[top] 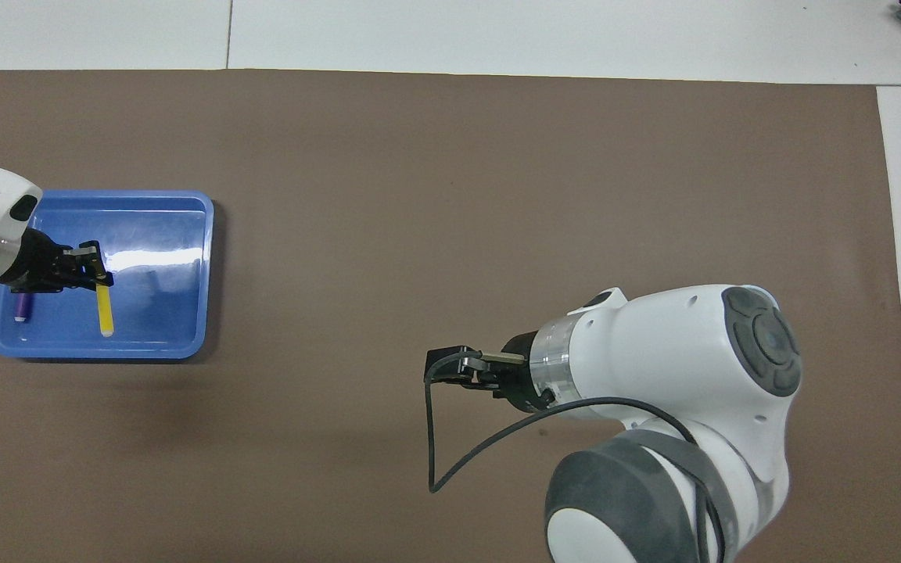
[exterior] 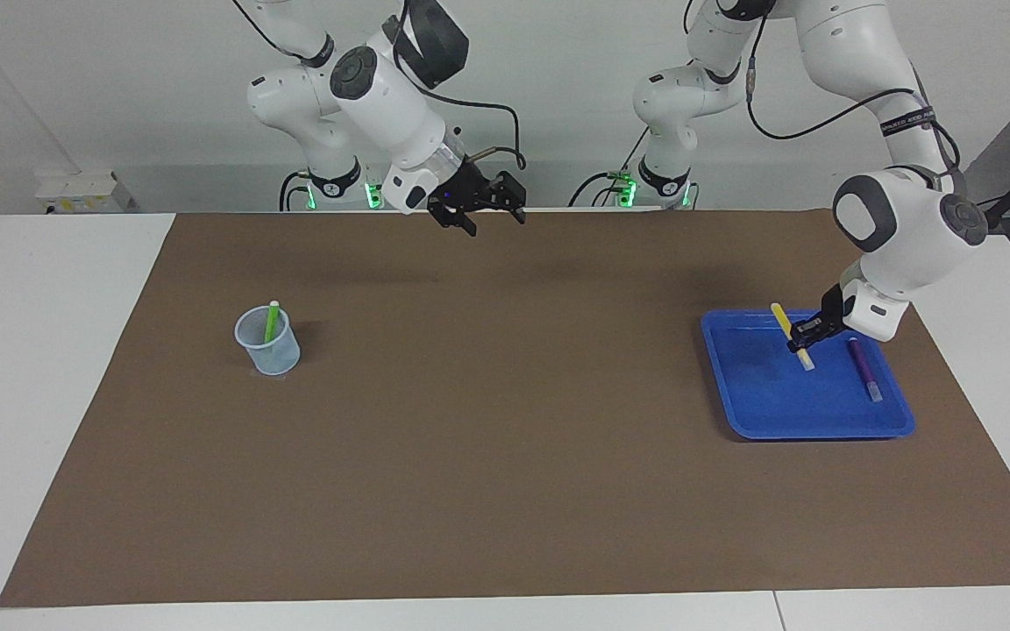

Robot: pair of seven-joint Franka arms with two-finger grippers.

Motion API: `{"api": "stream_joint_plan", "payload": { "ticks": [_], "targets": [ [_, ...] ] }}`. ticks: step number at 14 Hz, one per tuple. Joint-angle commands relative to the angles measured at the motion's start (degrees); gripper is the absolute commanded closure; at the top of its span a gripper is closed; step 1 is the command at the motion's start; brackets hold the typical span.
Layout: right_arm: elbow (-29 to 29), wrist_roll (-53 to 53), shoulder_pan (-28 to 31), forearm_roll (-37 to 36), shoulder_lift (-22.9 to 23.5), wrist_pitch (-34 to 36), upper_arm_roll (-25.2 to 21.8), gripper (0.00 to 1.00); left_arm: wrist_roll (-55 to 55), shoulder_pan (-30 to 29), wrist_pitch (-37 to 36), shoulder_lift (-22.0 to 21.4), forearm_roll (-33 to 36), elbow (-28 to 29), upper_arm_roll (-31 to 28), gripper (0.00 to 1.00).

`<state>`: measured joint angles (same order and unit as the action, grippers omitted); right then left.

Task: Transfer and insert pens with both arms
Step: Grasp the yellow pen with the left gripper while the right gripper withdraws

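My left gripper [exterior: 802, 338] [top: 96, 273] is shut on the yellow pen [exterior: 779, 317] [top: 105, 310], which hangs tilted just above the blue tray [exterior: 812, 431] [top: 161, 317]. The purple pen [exterior: 864, 367] [top: 22, 306] lies flat in the tray, beside the held pen on the side toward the left arm's end of the table. The green pen [exterior: 272, 320] stands in a clear cup [exterior: 270, 349] toward the right arm's end. My right gripper [exterior: 479, 207] [top: 449, 367] is open and holds nothing, raised over the mat's middle by the robots' edge. The right arm hides the cup in the overhead view.
A brown mat [exterior: 505, 456] [top: 450, 195] covers most of the white table [exterior: 40, 368]. A black cable [top: 450, 446] loops out from the right wrist. Between the cup and the tray lies a wide stretch of bare mat.
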<state>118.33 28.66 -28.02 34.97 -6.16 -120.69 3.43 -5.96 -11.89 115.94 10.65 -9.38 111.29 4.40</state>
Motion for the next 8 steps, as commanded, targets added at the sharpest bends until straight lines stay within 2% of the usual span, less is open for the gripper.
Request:
{"api": "stream_joint_plan", "payload": {
  "ticks": [1, 8],
  "targets": [
    [0.3, 6.7, -2.3, 1.8, -0.4, -3.8, 0.7, 0.00, -10.2, 1.3, -5.6, -3.9, -4.7, 0.3, -0.1, 1.00],
    [0.8, 11.7, -4.1, 4.8, -0.3, -8.1, 0.8, 0.00, -38.5, 5.4, -11.3, -9.9, -17.9, 1.0, -0.1, 1.00]
  ]
}}
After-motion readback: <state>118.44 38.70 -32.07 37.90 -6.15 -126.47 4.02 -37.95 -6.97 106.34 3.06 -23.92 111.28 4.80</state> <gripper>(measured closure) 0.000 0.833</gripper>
